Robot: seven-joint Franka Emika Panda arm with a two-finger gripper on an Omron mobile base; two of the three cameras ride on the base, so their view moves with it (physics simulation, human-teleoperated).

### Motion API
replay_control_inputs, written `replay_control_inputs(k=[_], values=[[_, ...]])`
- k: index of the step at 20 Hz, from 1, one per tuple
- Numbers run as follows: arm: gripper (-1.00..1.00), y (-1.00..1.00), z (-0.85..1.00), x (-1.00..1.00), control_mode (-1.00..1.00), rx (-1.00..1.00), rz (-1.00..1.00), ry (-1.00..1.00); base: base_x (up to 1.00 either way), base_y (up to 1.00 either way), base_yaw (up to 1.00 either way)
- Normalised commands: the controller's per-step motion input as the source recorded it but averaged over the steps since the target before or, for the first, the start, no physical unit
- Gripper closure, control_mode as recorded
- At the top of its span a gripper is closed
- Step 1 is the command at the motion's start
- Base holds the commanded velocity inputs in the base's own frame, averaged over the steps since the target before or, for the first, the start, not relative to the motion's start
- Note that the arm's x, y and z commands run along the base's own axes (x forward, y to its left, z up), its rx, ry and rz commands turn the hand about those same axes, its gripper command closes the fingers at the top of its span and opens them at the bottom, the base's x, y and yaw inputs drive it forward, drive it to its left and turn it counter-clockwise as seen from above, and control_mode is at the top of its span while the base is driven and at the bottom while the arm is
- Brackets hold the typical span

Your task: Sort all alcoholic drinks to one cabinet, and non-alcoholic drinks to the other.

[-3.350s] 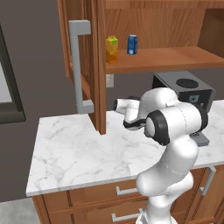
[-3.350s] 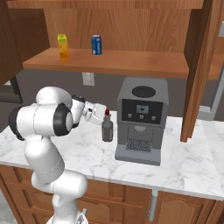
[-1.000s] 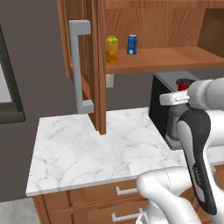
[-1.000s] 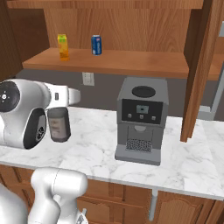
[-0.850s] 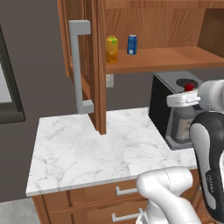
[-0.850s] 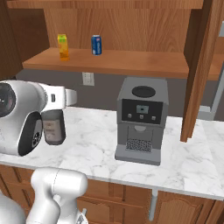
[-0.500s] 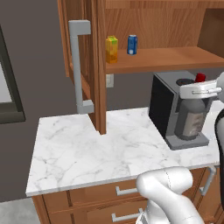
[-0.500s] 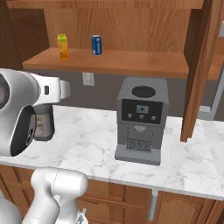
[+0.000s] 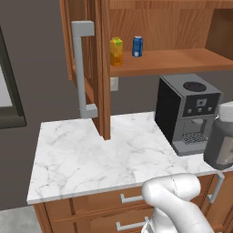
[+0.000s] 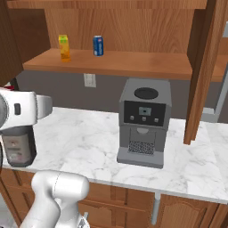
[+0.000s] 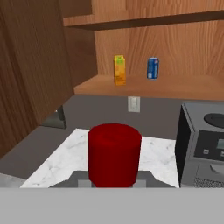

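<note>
Where the hand view looks forward, the red cap (image 11: 114, 153) of the squat grey bottle (image 9: 220, 142) stands right in front of the lens, so the gripper is clamped on that bottle at its neck, though the fingertips themselves are hidden. The left base view puts the bottle's grey body at the far right, lifted near the counter's front edge beside the coffee machine (image 9: 186, 111); the right base view shows it low at the left under the white forearm (image 10: 24, 110). The marble counter (image 9: 91, 161) lies bare from the machine to its left end, giving wide room there, limited by the open cabinet door (image 9: 93, 68) with its grey handle (image 9: 82, 68) hanging over the back edge. On the open shelf (image 10: 116, 62) above, the juice carton (image 10: 64, 47) and the blue soda can (image 10: 98, 46) stand upright, near each other but apart. The right base view alone adds a second open door (image 10: 205, 67) hanging right of the machine.
</note>
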Motion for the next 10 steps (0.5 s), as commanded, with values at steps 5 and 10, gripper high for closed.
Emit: replay_control_inputs(k=[5, 10], values=[[1.0, 0.0, 0.0, -0.33, -1.0, -0.02, 0.0, 0.0, 0.0, 0.0, 0.0], [1.0, 0.03, 0.0, -0.18, -1.0, -0.01, 0.0, -0.03, 0.0, 0.0, 0.0]])
